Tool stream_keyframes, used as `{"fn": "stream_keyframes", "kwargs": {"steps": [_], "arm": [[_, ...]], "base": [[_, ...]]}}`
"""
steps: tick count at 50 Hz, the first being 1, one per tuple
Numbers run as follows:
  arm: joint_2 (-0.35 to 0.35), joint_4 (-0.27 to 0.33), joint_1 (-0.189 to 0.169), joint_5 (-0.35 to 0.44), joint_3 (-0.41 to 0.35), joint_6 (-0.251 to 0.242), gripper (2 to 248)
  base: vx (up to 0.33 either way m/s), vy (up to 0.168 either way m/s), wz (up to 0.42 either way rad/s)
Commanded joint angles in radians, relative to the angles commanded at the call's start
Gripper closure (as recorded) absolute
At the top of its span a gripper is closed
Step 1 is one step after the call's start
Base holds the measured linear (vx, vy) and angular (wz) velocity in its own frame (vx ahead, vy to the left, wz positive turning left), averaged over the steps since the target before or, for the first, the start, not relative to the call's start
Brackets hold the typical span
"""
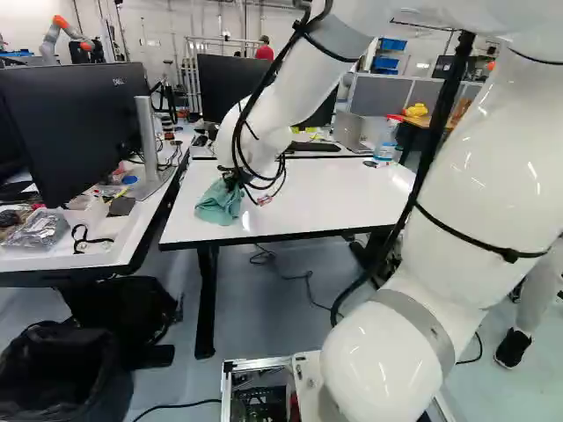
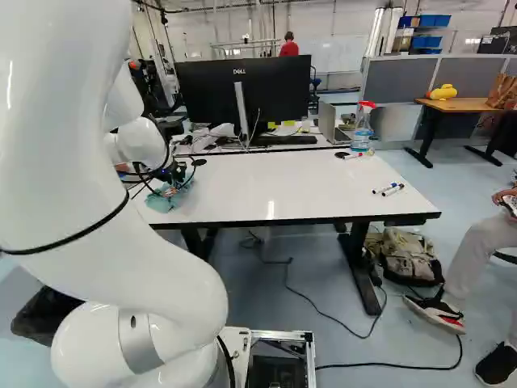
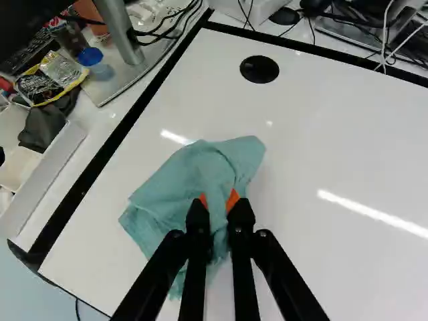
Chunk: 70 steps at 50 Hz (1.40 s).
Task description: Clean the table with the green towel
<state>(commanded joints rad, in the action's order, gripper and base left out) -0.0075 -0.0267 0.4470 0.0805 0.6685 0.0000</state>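
Observation:
My gripper (image 2: 174, 174) is low over the near left corner of the white table (image 2: 283, 182), partly hidden by cables. In the wrist view the gripper (image 3: 219, 204) is shut on the green towel (image 3: 194, 175), a fold of cloth pinched between its orange pads. The towel spreads around the fingertips over the white tabletop (image 3: 314, 154). In the left base view the towel (image 1: 220, 204) bunches under the wrist at the table's left end.
Markers (image 2: 391, 189) and a spray bottle (image 2: 362, 128) stand or lie toward the table's right side. A monitor (image 2: 242, 89) rises behind it. A cluttered desk (image 1: 114, 251) adjoins on the left. A person sits at the right. Another robot (image 1: 63, 37) is far back.

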Motion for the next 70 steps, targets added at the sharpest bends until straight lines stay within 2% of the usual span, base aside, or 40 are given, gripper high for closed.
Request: {"fn": "stream_keyframes", "kwargs": {"steps": [28,53,70], "arm": [[0.13,0.0,-0.071,0.0,-0.128,0.0,212],[0.131,0.0,-0.072,0.0,-0.126,0.0,212],[0.096,0.0,-0.07,0.0,-0.054,0.0,212]], "base": [[0.0,0.0,0.0],[0.0,0.0,0.0],[0.0,0.0,0.0]]}}
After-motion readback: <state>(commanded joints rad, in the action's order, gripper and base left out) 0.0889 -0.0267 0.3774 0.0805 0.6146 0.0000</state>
